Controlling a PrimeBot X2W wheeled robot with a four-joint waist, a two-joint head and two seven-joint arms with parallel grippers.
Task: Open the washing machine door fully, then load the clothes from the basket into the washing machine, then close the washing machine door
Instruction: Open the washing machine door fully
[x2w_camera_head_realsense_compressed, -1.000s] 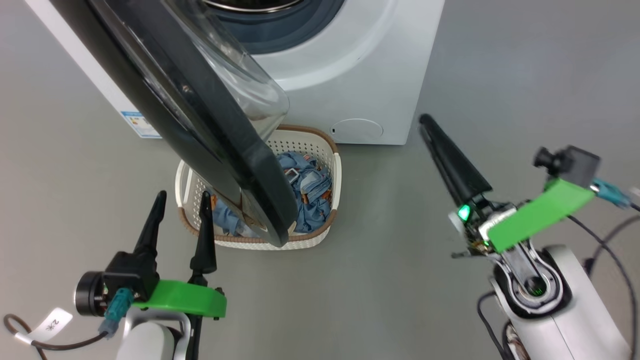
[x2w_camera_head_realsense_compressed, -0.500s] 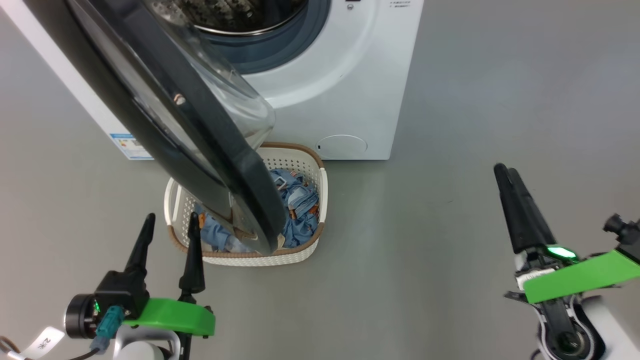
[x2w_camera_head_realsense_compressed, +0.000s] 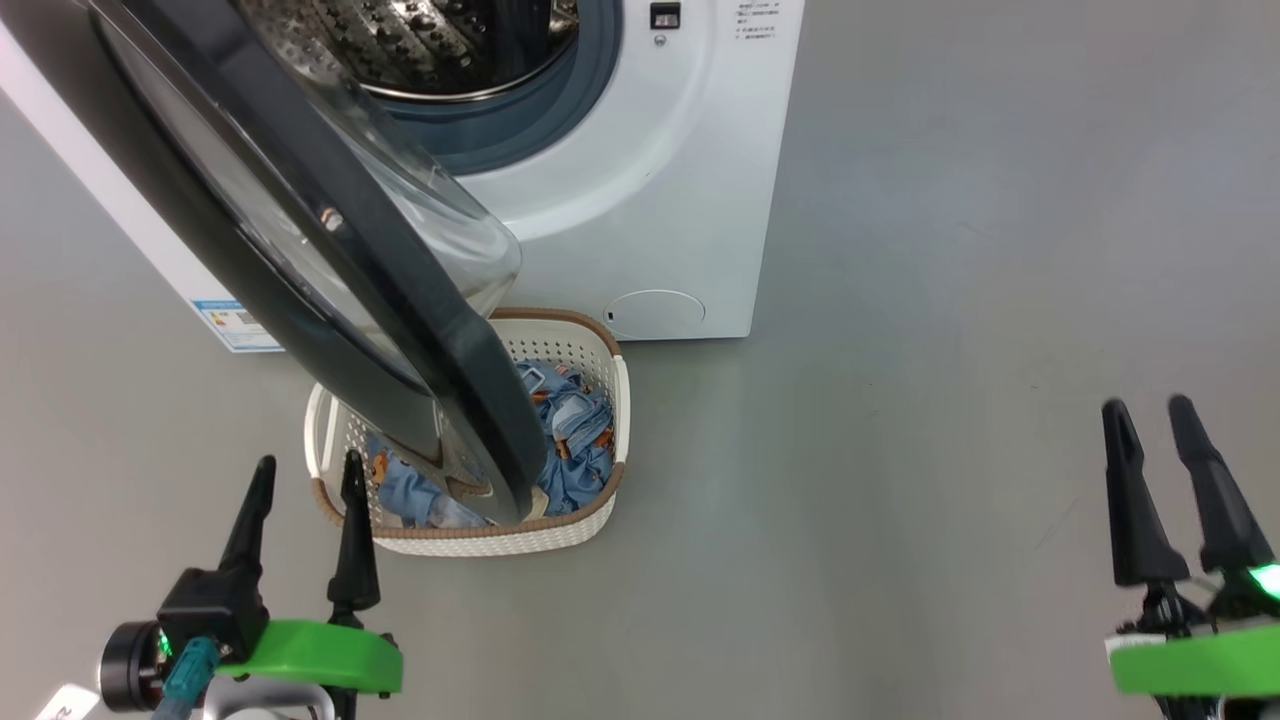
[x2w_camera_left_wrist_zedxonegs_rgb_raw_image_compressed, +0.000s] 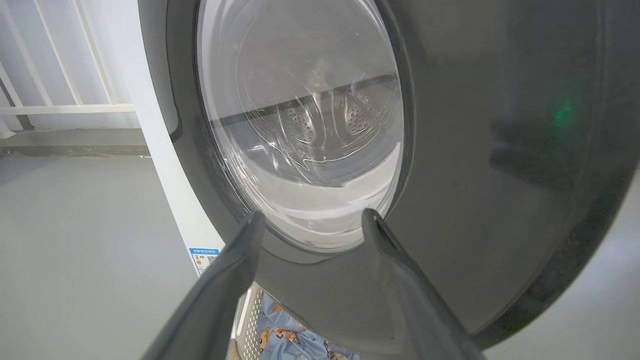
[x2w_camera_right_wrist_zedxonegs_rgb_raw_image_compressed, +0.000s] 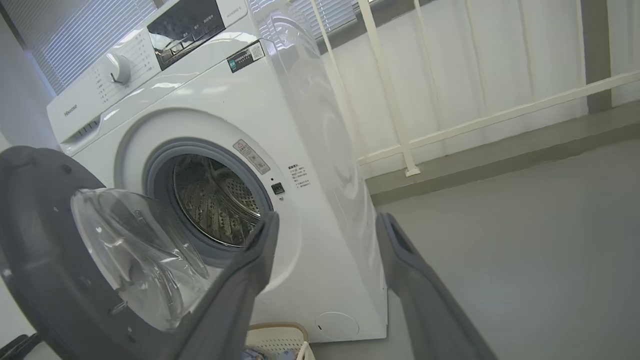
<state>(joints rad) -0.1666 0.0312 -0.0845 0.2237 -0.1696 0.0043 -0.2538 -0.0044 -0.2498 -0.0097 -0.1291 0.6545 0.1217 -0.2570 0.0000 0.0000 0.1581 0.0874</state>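
Left tool (x2w_camera_head_realsense_compressed: 308, 460) sat low at the left of the head view, its two long dark fingers pointing up-frame and set moderately apart, with nothing between them. Its inner fingertip lay over the near left corner of the basket in that view; contact could not be confirmed. In the left wrist view the fingers pointed at the lower rim of the door's outer face.

Right tool (x2w_camera_head_realsense_compressed: 1146, 403) sat at the lower right, well apart from the machine, over bare grey floor (x2w_camera_head_realsense_compressed: 900, 400). Its fingers were parted and held nothing.

The small cream-white perforated plastic basket with brown woven-look rim (x2w_camera_head_realsense_compressed: 500, 540) stood on the floor just before the machine's front. It held crumpled light-blue clothes printed with orange-brown bears (x2w_camera_head_realsense_compressed: 575, 440); its middle was hidden behind the door.

The large round washing machine door with glossy black rim and bulging clear glass bowl (x2w_camera_head_realsense_compressed: 475, 400) stood swung out from the front, hinged at the left, its free edge hanging above the basket.

The big white boxy front-loading washing machine (x2w_camera_head_realsense_compressed: 650, 180) showed its grey rubber gasket (x2w_camera_head_realsense_compressed: 540, 120) and perforated steel drum (x2w_camera_head_realsense_compressed: 430, 50) exposed. No clothes were seen in the visible part of the drum. A round cap (x2w_camera_head_realsense_compressed: 655, 312) and a small blue label (x2w_camera_head_realsense_compressed: 235, 325) sat low on the front
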